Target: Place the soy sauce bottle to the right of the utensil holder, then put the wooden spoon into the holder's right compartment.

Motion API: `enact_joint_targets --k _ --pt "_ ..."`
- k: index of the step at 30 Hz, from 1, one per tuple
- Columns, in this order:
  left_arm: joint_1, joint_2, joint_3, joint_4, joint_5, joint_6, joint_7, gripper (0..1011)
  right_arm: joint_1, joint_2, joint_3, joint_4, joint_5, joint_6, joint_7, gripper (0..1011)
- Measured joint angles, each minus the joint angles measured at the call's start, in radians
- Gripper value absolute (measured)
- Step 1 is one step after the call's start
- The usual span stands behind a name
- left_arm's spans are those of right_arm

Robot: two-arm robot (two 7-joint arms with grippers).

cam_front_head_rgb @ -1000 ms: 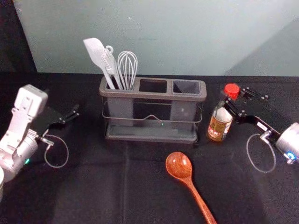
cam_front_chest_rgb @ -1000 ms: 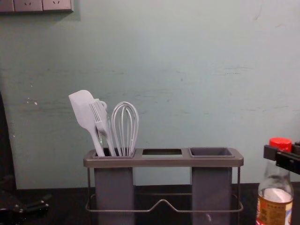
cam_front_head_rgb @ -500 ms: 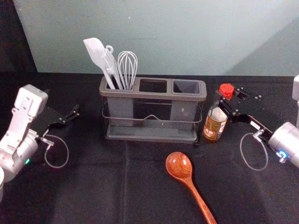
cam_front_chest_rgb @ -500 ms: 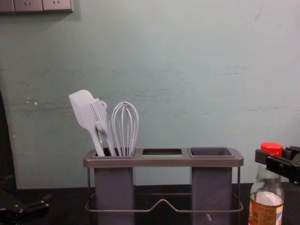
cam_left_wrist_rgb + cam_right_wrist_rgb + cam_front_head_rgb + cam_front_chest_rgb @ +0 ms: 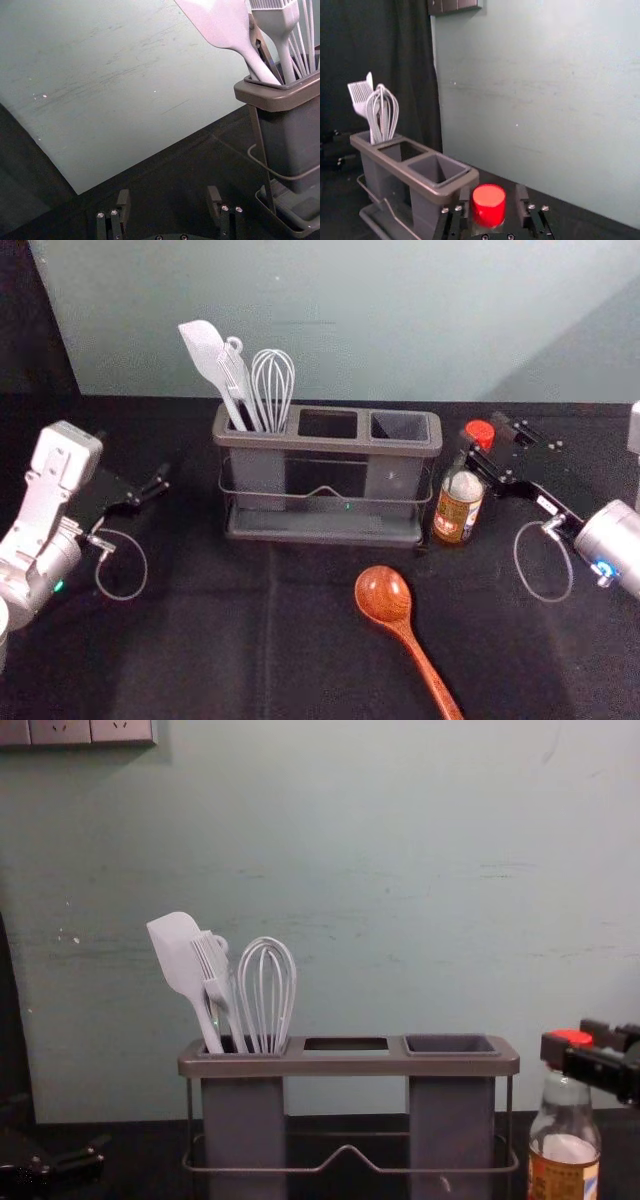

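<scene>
Loosely, the bottle cap [image 5: 489, 202] sits inside the right pincer [image 5: 483, 431].

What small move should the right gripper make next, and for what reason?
Probably ease the right gripper back from the soy sauce bottle: its open fingers leave gaps on both sides of the red cap, and the bottle stands to the right of the utensil holder. The wooden spoon lies outside it.

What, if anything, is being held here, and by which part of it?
Nothing: the right gripper is open around the red cap of the soy sauce bottle; the left gripper is open, empty.
</scene>
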Motion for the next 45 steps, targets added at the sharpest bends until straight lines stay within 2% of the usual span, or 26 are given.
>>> enact_joint_targets --k 4,7,11,15,20,23,28,30,31,33,36,37,38,40,41,45 --pt "0.0 0.0 0.0 0.0 0.0 0.0 0.0 1005 -0.019 0.009 0.027 -0.049 0.009 0.0 -0.014 661" --pt "0.0 0.0 0.0 0.0 0.0 0.0 0.0 1005 -0.046 0.024 0.058 -0.116 0.022 0.001 -0.026 798" --pt "0.0 0.0 0.0 0.0 0.0 0.0 0.0 1005 -0.092 0.047 0.092 -0.198 0.031 -0.003 -0.032 869" --pt "0.0 0.0 0.0 0.0 0.0 0.0 0.0 1005 -0.153 0.075 0.117 -0.277 0.04 -0.006 -0.026 996" --pt "0.0 0.0 0.0 0.0 0.0 0.0 0.0 1005 -0.212 0.097 0.122 -0.331 0.053 -0.014 0.003 1004" --pt "0.0 0.0 0.0 0.0 0.0 0.0 0.0 1005 -0.244 0.111 0.11 -0.352 0.057 -0.019 0.028 1004" --pt "0.0 0.0 0.0 0.0 0.0 0.0 0.0 1005 -0.283 0.132 0.063 -0.372 0.049 -0.014 0.059 1004" --pt "0.0 0.0 0.0 0.0 0.0 0.0 0.0 1005 -0.29 0.139 0.045 -0.376 0.036 -0.003 0.062 1004" --pt "0.0 0.0 0.0 0.0 0.0 0.0 0.0 1005 -0.294 0.148 0.022 -0.38 0.013 0.012 0.061 1004" --pt "0.0 0.0 0.0 0.0 0.0 0.0 0.0 1005 -0.296 0.154 0.001 -0.382 -0.007 0.028 0.058 1004" --pt "0.0 0.0 0.0 0.0 0.0 0.0 0.0 1005 -0.295 0.166 -0.053 -0.384 -0.068 0.093 0.035 1004" --pt "0.0 0.0 0.0 0.0 0.0 0.0 0.0 1005 -0.295 0.166 -0.053 -0.384 -0.068 0.093 0.035 1004" --pt "0.0 0.0 0.0 0.0 0.0 0.0 0.0 1005 -0.292 0.17 -0.072 -0.384 -0.089 0.135 0.021 1004" --pt "0.0 0.0 0.0 0.0 0.0 0.0 0.0 1005 -0.288 0.173 -0.087 -0.385 -0.109 0.172 0.009 1004" --pt "0.0 0.0 0.0 0.0 0.0 0.0 0.0 1005 -0.283 0.176 -0.103 -0.386 -0.133 0.207 -0.003 1004" --pt "0.0 0.0 0.0 0.0 0.0 0.0 0.0 1005 -0.275 0.177 -0.125 -0.387 -0.171 0.257 -0.02 1004"
